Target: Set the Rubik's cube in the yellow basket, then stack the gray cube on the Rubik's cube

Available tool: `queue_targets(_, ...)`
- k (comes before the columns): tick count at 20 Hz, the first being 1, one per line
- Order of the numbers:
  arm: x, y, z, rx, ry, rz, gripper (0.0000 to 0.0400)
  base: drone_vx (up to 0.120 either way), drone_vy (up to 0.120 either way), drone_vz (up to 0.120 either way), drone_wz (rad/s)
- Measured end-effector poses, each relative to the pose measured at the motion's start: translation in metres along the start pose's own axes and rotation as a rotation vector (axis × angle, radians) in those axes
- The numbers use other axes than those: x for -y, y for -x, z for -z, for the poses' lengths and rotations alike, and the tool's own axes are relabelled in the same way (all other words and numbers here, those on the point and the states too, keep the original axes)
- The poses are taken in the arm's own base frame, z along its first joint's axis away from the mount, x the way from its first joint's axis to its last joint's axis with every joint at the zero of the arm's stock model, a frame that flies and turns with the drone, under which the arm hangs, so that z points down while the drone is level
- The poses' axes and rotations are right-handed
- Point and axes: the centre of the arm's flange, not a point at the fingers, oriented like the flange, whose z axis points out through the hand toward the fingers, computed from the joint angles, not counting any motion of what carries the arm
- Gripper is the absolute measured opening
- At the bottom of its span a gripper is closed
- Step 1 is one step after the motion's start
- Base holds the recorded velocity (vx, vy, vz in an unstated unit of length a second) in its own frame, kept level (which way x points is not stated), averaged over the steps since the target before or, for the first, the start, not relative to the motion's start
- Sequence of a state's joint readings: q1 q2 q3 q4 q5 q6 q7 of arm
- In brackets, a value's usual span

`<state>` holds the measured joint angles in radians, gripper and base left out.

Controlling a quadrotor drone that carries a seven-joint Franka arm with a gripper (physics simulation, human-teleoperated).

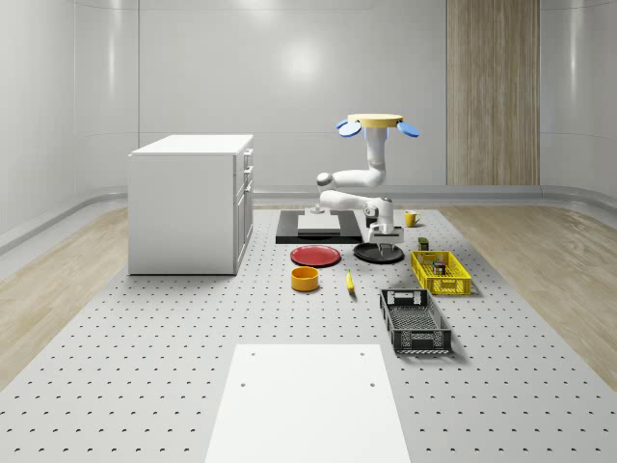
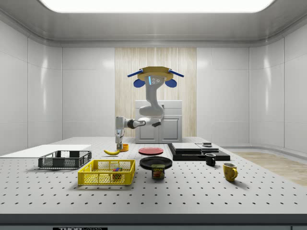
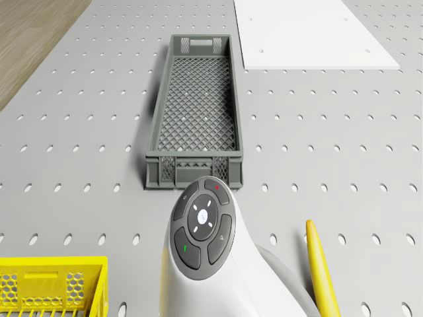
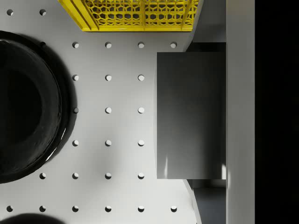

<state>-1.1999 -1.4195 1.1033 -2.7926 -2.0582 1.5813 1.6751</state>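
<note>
Wrist view: my gripper (image 4: pixel 196 116) clamps the gray cube (image 4: pixel 189 114) | black plate (image 4: pixel 28 107) at 9 o'clock | yellow basket (image 4: pixel 135 16) at 12 | drone (image 1: pixel 376 122) hovers above.

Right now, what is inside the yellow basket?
The Rubik's cube lies inside the yellow basket, seen through the mesh wall. The wall covers its lower part and the basket's floor, so anything flat there is hidden.
</note>
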Motion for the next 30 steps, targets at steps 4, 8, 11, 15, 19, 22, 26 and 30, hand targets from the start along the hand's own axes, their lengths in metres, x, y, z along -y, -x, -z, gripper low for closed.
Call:
queue_targets(4, 0.0000, 0.0000, 0.0003, 0.000, 0.000, 0.000, 0.0250, -0.120, 0.120, 0.000, 0.000)
queue_targets(8, 0.0000, 0.0000, 0.0005, 0.000, 0.000, 0.000, 0.0250, -0.010, 0.120, 0.000, 0.000)
queue_targets(11, 0.0000, 0.0000, 0.0005, 0.000, 0.000, 0.000, 0.0250, 0.000, 0.120, 0.000, 0.000)
queue_targets(15, 0.0000, 0.0000, 0.0005, 0.000, 0.000, 0.000, 0.0250, 0.000, 0.120, 0.000, 0.000)
queue_targets(19, 0.0000, 0.0000, 0.0005, 0.000, 0.000, 0.000, 0.0250, 0.000, 0.120, 0.000, 0.000)
queue_targets(22, 0.0000, 0.0000, 0.0005, 0.000, 0.000, 0.000, 0.0250, 0.000, 0.120, 0.000, 0.000)
queue_targets(26, 0.0000, 0.0000, 0.0005, 0.000, 0.000, 0.000, 0.0250, -0.050, 0.120, 0.000, 0.000)
queue_targets(30, 0.0000, 0.0000, 0.0005, 0.000, 0.000, 0.000, 0.0250, -0.100, 0.120, 0.000, 0.000)
